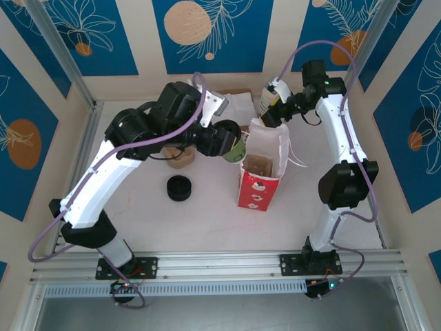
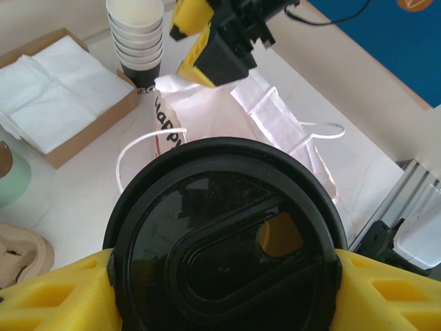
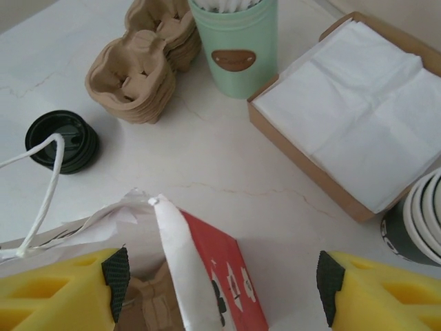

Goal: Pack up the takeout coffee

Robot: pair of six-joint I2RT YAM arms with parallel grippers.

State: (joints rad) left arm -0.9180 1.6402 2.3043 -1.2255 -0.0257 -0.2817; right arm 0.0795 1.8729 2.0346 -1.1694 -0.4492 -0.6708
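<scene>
The takeout coffee (image 2: 224, 241) shows its round black lid, clamped at the rim between my left gripper's yellow fingers (image 2: 48, 293). My left gripper (image 1: 224, 140) is shut on it and holds it just left of the red-and-white paper bag (image 1: 260, 176). The bag stands open with a cardboard carrier (image 3: 141, 307) inside. My right gripper (image 3: 224, 276) is open at the bag's far top edge (image 1: 270, 114). The bag's white rim (image 3: 176, 255) rises between its wide-apart fingers without being pinched.
A black stack of lids (image 1: 180, 187) lies on the table. Brown cup carriers (image 3: 141, 65) and a green container (image 3: 234, 41) stand behind my left arm. A napkin box (image 3: 344, 117) and a stack of white cups (image 2: 138, 34) sit at the back.
</scene>
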